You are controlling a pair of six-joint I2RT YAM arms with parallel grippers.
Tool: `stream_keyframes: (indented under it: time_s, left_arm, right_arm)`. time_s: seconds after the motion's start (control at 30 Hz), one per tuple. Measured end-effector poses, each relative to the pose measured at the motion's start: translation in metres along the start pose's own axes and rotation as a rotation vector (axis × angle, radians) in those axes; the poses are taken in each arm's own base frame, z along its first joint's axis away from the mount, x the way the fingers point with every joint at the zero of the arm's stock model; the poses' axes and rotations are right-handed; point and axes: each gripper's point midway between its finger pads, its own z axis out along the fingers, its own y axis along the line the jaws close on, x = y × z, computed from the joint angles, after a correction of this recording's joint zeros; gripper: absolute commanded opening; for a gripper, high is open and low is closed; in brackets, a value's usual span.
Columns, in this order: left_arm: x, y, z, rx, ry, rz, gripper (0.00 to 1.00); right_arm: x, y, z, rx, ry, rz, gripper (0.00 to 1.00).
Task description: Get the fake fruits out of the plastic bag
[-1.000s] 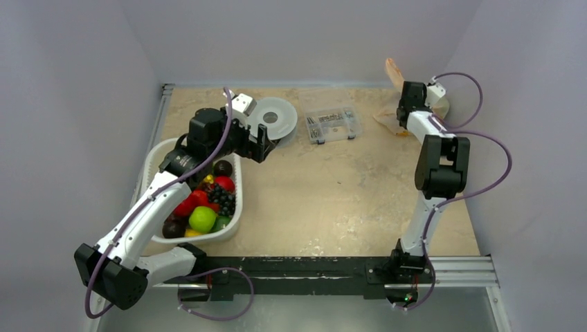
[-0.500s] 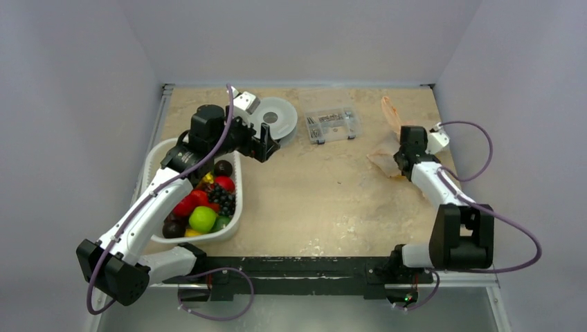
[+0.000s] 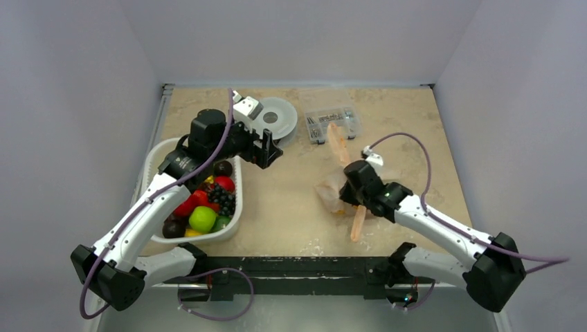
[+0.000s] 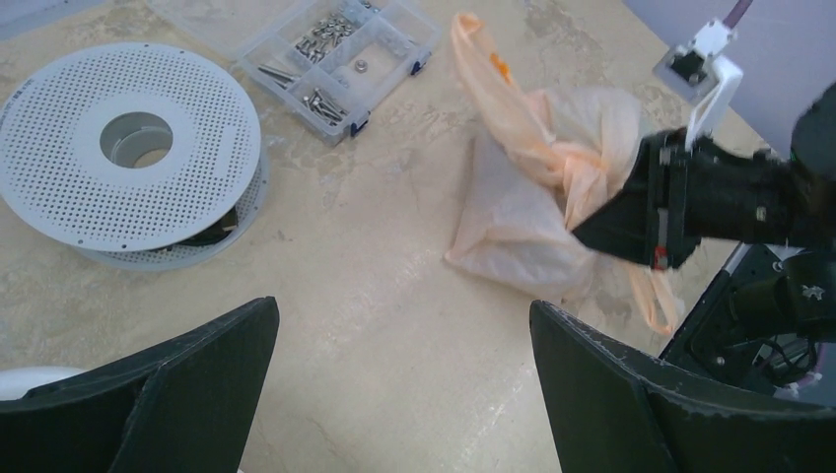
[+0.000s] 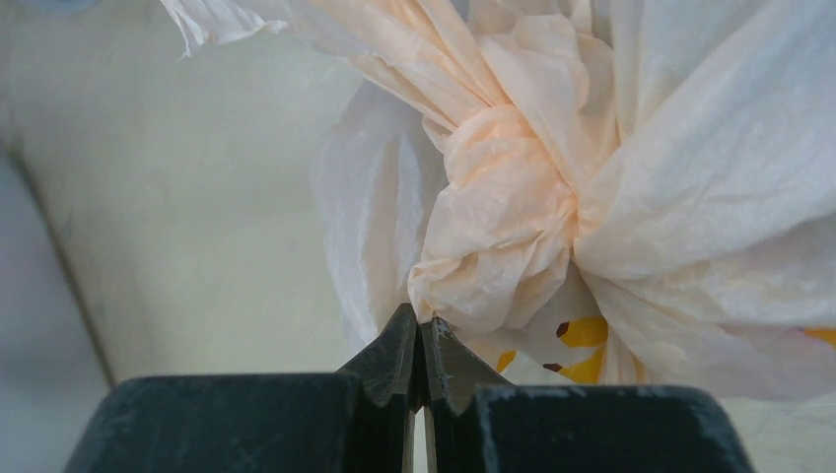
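From above, the left hand (image 3: 268,149) hangs with its jaws wide apart over the table (image 3: 291,207), just past the far end of a white basket (image 3: 154,158) that stands along the table's left edge. The fake fruits (image 3: 204,204) lie heaped in that basket: red, green and dark pieces and a bunch of grapes. Near the far edge sit a white perforated spool (image 3: 280,117) and a clear box of small parts (image 3: 333,124). The plastic bag (image 3: 329,192) lies crumpled right of the table's middle, one handle reaching toward the box and another toward the near edge. The right hand (image 3: 346,197) is at the bag.

The left wrist view shows its own fingers (image 4: 168,394) spread wide with nothing between them. Beyond them the right hand's tip is pushed into the bag's bunched top.

In the right wrist view the two fingertips (image 5: 394,360) are pressed together, pinching the bag just under its knot (image 5: 503,236). Yellow marks (image 5: 582,335) show on the film. Whether any fruit is inside cannot be told.
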Motion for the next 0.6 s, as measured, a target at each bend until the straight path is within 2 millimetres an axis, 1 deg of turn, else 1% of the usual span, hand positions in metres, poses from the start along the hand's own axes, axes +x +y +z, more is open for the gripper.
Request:
stream_keyframes:
  time_s: [0.07, 0.13, 0.17, 0.2, 0.27, 0.3, 0.37, 0.47, 0.57, 0.6]
  left_arm:
    - [0.0, -0.001, -0.001, 0.0, -0.002, 0.002, 1.0]
    - [0.0, -0.001, 0.0, -0.001, -0.001, 0.001, 1.0]
    - [0.0, -0.001, 0.0, -0.001, 0.001, 0.001, 1.0]
    - [0.001, -0.002, 0.0, 0.001, 0.002, 0.002, 1.0]
    - [0.002, -0.004, 0.002, 0.007, 0.008, 0.004, 1.0]
    - [0.004, -0.005, 0.002, 0.009, 0.013, 0.005, 1.0]
    - [0.007, -0.007, 0.004, 0.009, 0.026, 0.01, 1.0]
    - [0.016, -0.014, 0.008, 0.005, 0.058, 0.05, 0.99]
    - [0.027, -0.031, 0.011, 0.03, 0.098, 0.105, 0.98]
    - [0.031, -0.038, 0.013, 0.044, 0.114, 0.127, 0.97]
  right_arm:
    - [0.033, 0.03, -0.012, -0.1, 0.067, -0.073, 0.0]
    - [0.059, 0.052, -0.023, -0.169, 0.123, -0.141, 0.0]
    - [0.072, 0.066, -0.029, -0.202, 0.15, -0.183, 0.06]
    - [0.08, 0.08, -0.033, -0.233, 0.167, -0.212, 0.12]
    - [0.088, 0.103, -0.037, -0.29, 0.182, -0.237, 0.3]
    - [0.088, 0.114, -0.039, -0.323, 0.182, -0.245, 0.37]
    - [0.087, 0.124, -0.043, -0.368, 0.176, -0.255, 0.47]
    - [0.079, 0.13, -0.051, -0.412, 0.151, -0.298, 0.5]
    - [0.063, 0.132, -0.062, -0.436, 0.096, -0.336, 0.52]
    - [0.054, 0.13, -0.067, -0.437, 0.063, -0.347, 0.52]
